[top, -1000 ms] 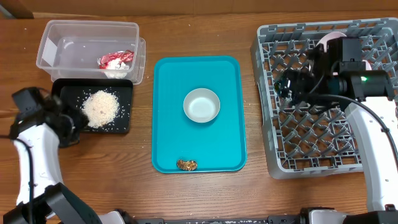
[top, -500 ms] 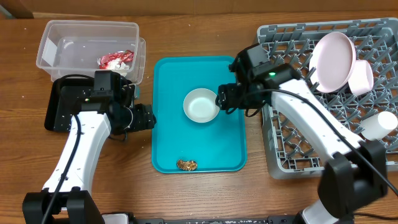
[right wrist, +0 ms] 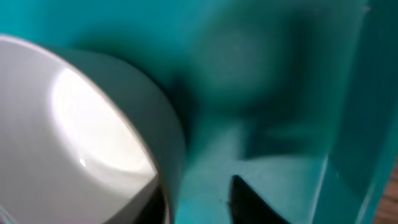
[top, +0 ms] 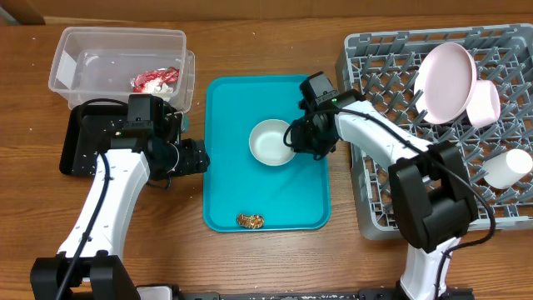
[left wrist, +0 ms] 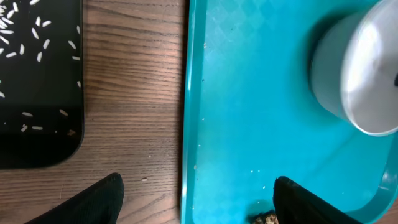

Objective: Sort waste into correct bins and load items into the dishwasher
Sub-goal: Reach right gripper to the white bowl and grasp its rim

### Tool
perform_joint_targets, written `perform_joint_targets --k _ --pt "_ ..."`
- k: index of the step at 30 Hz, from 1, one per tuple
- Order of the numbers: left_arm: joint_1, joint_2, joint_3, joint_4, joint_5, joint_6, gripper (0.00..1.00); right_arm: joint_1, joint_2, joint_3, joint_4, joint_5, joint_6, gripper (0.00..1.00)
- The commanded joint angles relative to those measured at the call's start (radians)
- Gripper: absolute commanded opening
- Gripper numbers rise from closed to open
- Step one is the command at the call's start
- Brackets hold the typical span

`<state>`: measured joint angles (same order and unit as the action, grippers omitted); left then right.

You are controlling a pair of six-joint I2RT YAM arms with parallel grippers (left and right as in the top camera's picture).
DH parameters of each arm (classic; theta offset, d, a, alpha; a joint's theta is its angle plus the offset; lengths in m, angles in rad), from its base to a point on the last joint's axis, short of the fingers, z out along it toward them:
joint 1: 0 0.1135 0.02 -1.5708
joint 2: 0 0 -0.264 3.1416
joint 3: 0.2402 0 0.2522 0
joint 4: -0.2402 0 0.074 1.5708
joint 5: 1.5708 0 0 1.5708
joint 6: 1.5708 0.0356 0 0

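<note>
A pale bowl (top: 271, 142) (right wrist: 74, 137) stands on the teal serving tray (top: 229, 108). My right gripper (top: 297, 138) (right wrist: 196, 202) straddles the bowl's right rim. One finger is inside the bowl, the other stands outside with a gap to the wall, and the gripper is closing. My left gripper (top: 196, 157) (left wrist: 199, 190) is open and empty over the teal tray's left edge. A brown food lump (top: 250, 221) (left wrist: 266, 218) lies near the tray's front, beside my left gripper's right finger. The wrapper (top: 154, 80) lies in the clear tub (top: 92, 58). Rice grains (left wrist: 25, 43) dot the black tray (top: 79, 146).
The grey dish rack (top: 416, 175) fills the right side and holds a leaning plate (top: 445, 79), a bowl (top: 485, 105) and a cup (top: 508, 167). My left arm lies across the black tray. Bare wood (left wrist: 134, 93) separates that tray from the teal one.
My right gripper came from the rack to the bowl and narrowed its jaws around the rim. My left arm swung in from the far left and has held still for the last half second.
</note>
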<state>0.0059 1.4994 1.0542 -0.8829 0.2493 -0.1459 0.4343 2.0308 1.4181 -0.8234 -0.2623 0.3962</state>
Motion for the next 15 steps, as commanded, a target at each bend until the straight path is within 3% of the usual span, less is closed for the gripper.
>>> perform_joint_targets --k 1,4,9,15 --pt "-0.007 -0.016 0.015 0.004 -0.013 0.019 0.79 0.005 0.006 0.004 0.007 -0.004 0.002 0.16" --pt "-0.007 -0.016 0.015 0.005 -0.013 0.019 0.79 -0.004 -0.004 0.006 -0.009 -0.003 0.002 0.04" --pt "-0.007 -0.016 0.015 0.005 -0.013 0.019 0.78 -0.026 -0.072 0.087 -0.129 0.101 -0.003 0.04" --pt "-0.007 -0.016 0.015 0.021 -0.013 0.019 0.78 -0.106 -0.282 0.193 -0.195 0.427 -0.061 0.04"
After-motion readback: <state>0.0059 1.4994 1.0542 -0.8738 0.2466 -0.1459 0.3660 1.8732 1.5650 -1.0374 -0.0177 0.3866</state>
